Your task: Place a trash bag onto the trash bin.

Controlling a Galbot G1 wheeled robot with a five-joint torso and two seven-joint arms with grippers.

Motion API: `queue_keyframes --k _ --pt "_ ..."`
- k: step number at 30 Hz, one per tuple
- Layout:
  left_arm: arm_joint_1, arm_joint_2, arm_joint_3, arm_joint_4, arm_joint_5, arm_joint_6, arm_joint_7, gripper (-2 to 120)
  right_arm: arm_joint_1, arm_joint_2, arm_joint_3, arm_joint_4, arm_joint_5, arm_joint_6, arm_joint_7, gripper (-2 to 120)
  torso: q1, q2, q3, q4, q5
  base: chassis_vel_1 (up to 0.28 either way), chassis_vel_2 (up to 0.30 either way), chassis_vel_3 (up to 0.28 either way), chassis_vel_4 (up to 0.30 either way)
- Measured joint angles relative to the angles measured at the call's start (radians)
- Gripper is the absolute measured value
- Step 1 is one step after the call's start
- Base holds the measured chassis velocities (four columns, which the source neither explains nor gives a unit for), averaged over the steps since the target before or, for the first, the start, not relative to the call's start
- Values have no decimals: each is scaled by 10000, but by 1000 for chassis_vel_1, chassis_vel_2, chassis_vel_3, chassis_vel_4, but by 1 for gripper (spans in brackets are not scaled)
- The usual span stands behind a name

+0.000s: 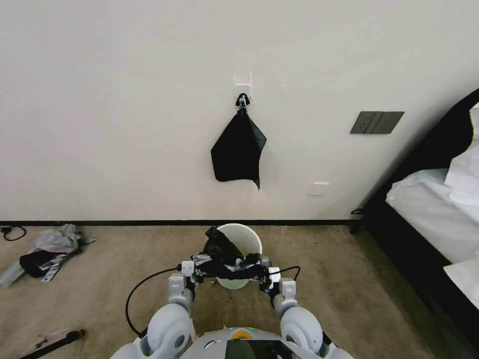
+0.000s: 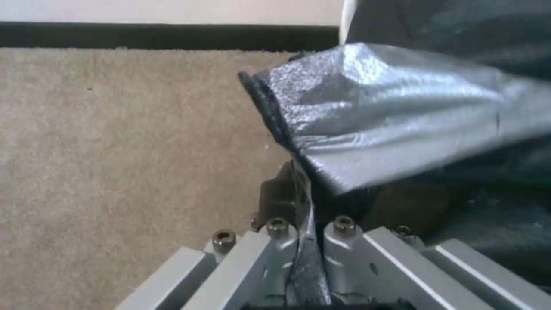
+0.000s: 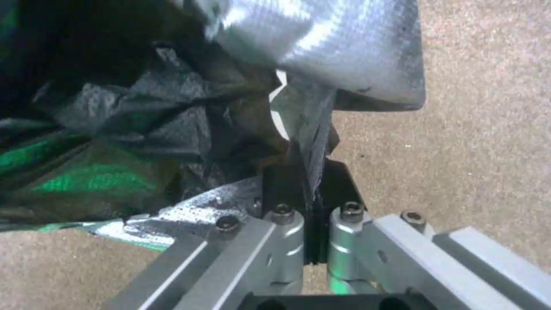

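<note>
Bag (image 1: pixel 225 257) glossy black, silvery-wrinkled

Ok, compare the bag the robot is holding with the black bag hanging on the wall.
The trash bag is stretched between the left hand and right hand over the near side of the bin; the wall bag hangs from a hook. The held one looks crumpled and glossy with silvery highlights; the wall one hangs flat and matte. Both are black plastic.
</note>
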Motion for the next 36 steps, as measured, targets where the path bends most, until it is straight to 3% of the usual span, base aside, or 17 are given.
queue_keyframes --k 7,19,20,36 --pt "-775 -112 132 1123 251 -494 614 0 332 116 -19 -554 -18 230 -99 0 0 0 0 -1 0 0 0 0 0" --pt "-779 -287 16 1358 327 -1119 1049 0 413 114 35 -937 -314 741 -550 0 0 0 0 0 1 0 0 0 0" --pt "-709 -276 -16 1292 327 -1118 1056 9 361 108 30 -880 -319 751 -576 3 0 0 0 0 1 0 0 0 0" --pt "996 -31 -1120 36 1093 -995 1050 62 -1039 -432 365 590 -749 1075 -709 57 0 0 0 -1 1 0 0 0 0"
